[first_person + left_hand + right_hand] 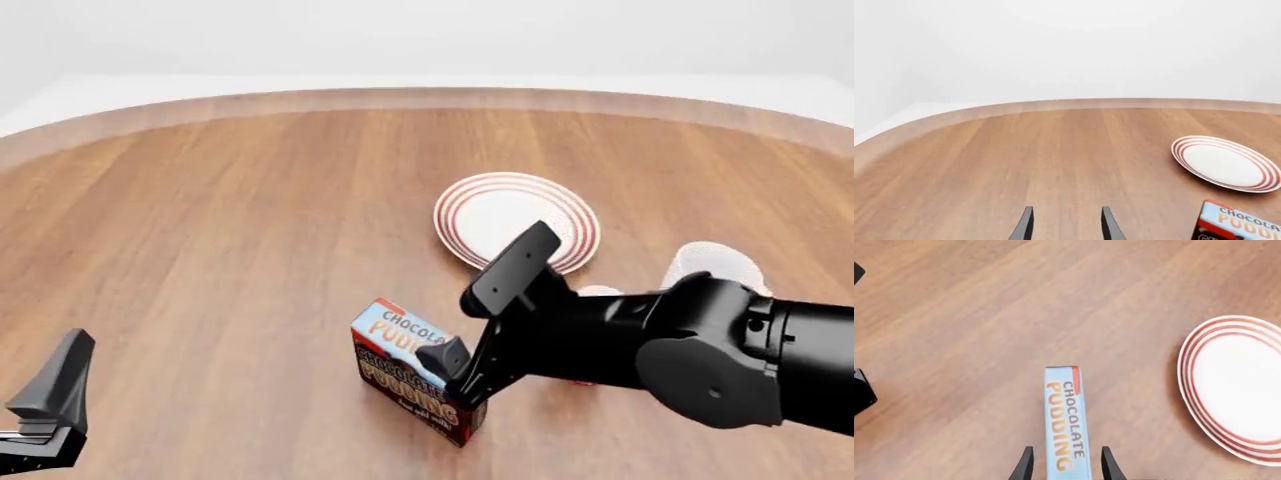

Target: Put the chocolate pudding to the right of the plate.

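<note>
The chocolate pudding (396, 338) stands upright on the wooden table, near and left of the plate (517, 222); it is a carton with a light blue top and orange lettering. My right gripper (438, 362) is open. Its fingers straddle the top of the pudding (1067, 425) with a small gap on each side. The plate (1234, 390) is round and white with red rings, and nothing lies on it. My left gripper (1067, 226) is open and empty, low at the near left (51, 405), far from both. The left wrist view shows the plate (1224, 162) and the pudding (1237, 225).
A white mug (707, 265) stands to the right of the plate, partly hidden behind my right arm (694, 345). The table's curved far edge (427, 98) runs across the back. Bare wood lies to the left of the carton.
</note>
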`<state>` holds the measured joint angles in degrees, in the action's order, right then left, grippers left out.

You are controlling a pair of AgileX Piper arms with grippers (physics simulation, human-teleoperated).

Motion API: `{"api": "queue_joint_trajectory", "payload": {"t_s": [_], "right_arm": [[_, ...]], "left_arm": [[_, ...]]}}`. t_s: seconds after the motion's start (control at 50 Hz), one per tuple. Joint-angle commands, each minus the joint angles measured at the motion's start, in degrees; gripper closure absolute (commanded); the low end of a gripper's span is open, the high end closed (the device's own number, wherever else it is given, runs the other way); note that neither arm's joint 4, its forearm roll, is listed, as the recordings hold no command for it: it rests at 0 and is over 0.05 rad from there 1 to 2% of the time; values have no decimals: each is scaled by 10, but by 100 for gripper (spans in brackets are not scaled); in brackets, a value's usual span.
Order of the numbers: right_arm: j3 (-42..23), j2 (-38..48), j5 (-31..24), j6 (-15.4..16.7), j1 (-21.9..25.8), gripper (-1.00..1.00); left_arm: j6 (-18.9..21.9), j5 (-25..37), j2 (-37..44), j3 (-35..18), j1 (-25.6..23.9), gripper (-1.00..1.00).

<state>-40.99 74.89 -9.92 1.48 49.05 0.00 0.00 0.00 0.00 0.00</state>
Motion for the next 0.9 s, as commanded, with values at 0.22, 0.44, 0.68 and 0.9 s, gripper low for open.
{"api": "queue_joint_trajectory", "payload": {"t_s": [0.22, 0.44, 0.68, 0.9], "right_arm": [[25, 46, 44, -4, -4, -100], [34, 65, 62, -16, 5, -100], [39, 89, 79, -25, 12, -100], [57, 117, 107, -33, 13, -100]], "left_arm": [[0, 0, 0, 0, 0, -100], [0, 0, 0, 0, 0, -100], [0, 0, 0, 0, 0, -100], [0, 0, 0, 0, 0, -100]]}}
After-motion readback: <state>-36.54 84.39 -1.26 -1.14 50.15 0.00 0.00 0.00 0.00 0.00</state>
